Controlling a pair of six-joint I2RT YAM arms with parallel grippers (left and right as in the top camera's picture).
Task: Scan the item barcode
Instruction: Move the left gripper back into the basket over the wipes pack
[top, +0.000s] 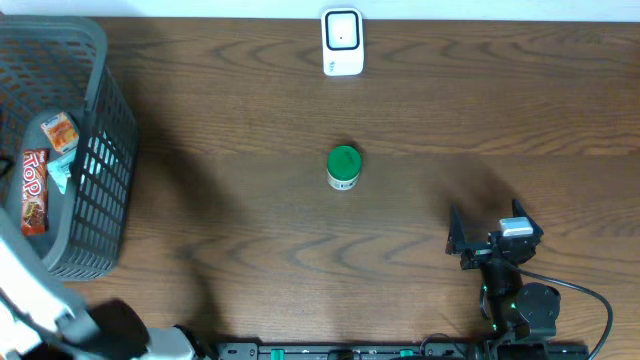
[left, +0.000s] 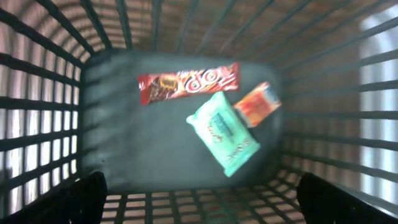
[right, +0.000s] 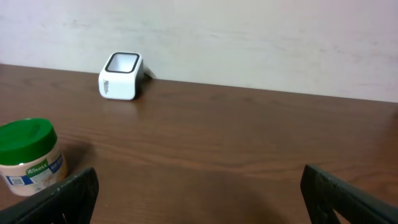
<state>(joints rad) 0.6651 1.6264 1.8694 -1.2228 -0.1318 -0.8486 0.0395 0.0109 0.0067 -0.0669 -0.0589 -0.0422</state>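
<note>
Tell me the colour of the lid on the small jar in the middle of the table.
Green; the lid shows best in the right wrist view.

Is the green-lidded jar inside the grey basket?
No, the green-lidded plastic jar stands on the brown wooden table, well apart from the grey plastic basket.

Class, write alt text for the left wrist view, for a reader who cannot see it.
Looking down into a dark grey basket holding three items: a red chocolate bar, a mint-green packet and an orange packet. The left tool is open and empty, its fingertips in the bottom corners.
</note>
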